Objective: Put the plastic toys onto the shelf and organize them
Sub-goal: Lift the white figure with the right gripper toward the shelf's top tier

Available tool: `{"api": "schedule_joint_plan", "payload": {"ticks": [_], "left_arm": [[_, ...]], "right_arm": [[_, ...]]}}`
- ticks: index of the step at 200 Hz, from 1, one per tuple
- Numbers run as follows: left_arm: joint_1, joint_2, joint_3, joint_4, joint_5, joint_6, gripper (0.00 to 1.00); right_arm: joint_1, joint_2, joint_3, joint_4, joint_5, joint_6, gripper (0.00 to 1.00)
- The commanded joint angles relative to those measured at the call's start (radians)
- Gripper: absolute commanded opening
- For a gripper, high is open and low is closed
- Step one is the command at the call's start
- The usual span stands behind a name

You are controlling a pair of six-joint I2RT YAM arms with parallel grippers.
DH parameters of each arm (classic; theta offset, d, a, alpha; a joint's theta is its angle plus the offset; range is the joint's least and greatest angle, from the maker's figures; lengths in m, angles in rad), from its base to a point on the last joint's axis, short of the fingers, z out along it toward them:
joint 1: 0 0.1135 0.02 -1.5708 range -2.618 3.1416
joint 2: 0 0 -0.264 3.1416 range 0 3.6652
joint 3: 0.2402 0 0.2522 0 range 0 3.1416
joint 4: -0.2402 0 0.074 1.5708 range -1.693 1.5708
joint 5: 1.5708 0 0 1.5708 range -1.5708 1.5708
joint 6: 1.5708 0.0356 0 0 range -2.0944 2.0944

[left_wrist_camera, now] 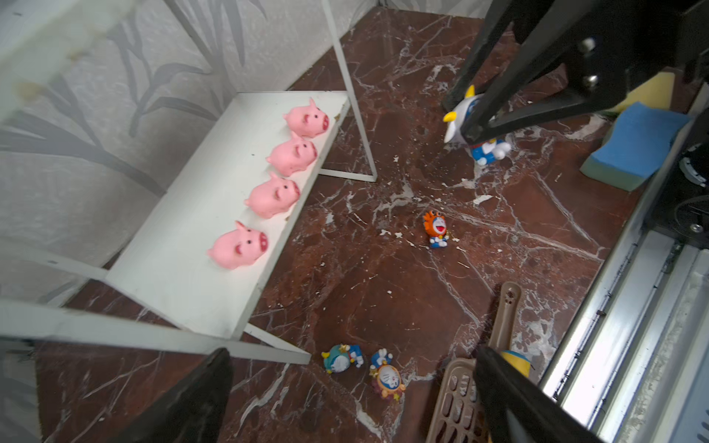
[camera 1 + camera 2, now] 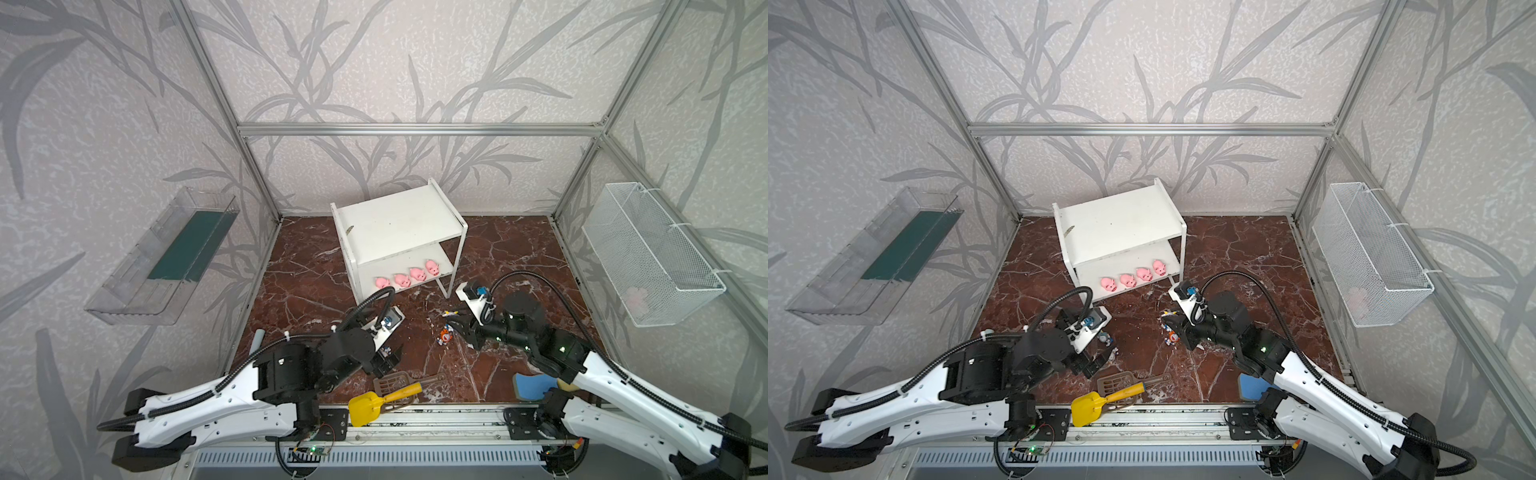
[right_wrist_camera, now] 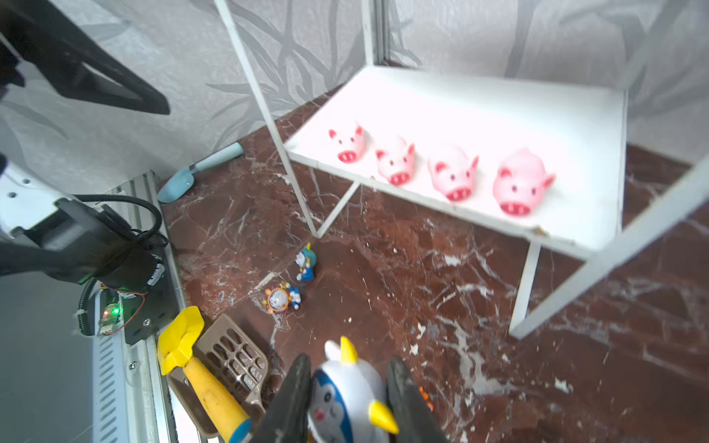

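Clamping the white figurine (image 3: pixel 341 399), the right gripper (image 3: pixel 349 362) is beside the orange figurine (image 1: pixel 436 229); left gripper (image 1: pixel 351 352) gapes.

Both top views look steeply down from above the front edge onto the whole worktop (image 2: pixel 519 257), the shelf (image 2: pixel 399 220) at the back. The wrist cameras look low and close across the worktop from opposite sides, the right one past its fingers (image 3: pixel 291 399) and the white figurine (image 3: pixel 345 387); both share the shelf's pigs (image 1: pixel 293 153).
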Motion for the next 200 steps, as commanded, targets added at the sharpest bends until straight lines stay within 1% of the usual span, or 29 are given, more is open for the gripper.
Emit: {"api": "schedule_joint_plan", "payload": {"ticks": [1,23,50,73,123,162,200], "left_arm": [[0.009,-0.080,0.045,-0.129,-0.131,-0.016,0.99],[0.012,-0.178,0.046,-0.100,-0.158,0.045,0.99],[0.012,-0.236,0.068,-0.104,-0.190,0.073,0.99],[0.012,-0.252,0.088,-0.080,-0.180,0.119,0.99],[0.012,-0.232,0.122,0.006,-0.179,0.203,0.99],[0.013,-0.235,0.106,0.052,-0.137,0.217,0.99],[0.018,-0.250,0.093,0.050,-0.124,0.214,0.99]], "right_arm": [[0.019,0.064,0.127,0.063,-0.044,-0.093,0.21],[0.021,0.178,0.265,0.095,-0.099,-0.125,0.21],[0.023,0.324,0.448,0.070,-0.130,-0.178,0.22],[0.023,0.428,0.570,0.070,-0.148,-0.198,0.22],[0.023,0.653,0.859,-0.006,-0.159,-0.232,0.22],[0.022,0.765,0.989,-0.033,-0.178,-0.267,0.22],[0.023,0.810,1.005,0.017,-0.218,-0.320,0.22]]}}
